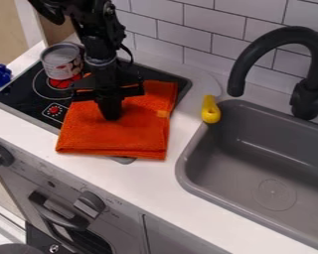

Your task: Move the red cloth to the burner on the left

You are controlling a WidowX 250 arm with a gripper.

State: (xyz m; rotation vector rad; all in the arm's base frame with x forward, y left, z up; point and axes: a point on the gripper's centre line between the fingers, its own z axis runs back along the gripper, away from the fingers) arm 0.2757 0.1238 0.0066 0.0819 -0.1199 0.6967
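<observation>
Gripper: black gripper (111,117) hangs over the stove, closed, its tips down at the cloth; whether it pinches fabric, one cannot tell.
Cloth: orange-red cloth (115,136) lies folded across the stovetop's (24,93) right side, overlapping the counter (151,191).
Can: stands on the stovetop, left of the cloth (60,69).
Sink corner: yellow object (210,110).

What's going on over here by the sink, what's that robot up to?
A black robot gripper is down at the folded orange-red cloth; whether it has hold of it, I can't tell. The cloth lies over the right part of the black stovetop and past its front edge onto the counter. It isn't over on the left yet, where a can stands.
</observation>
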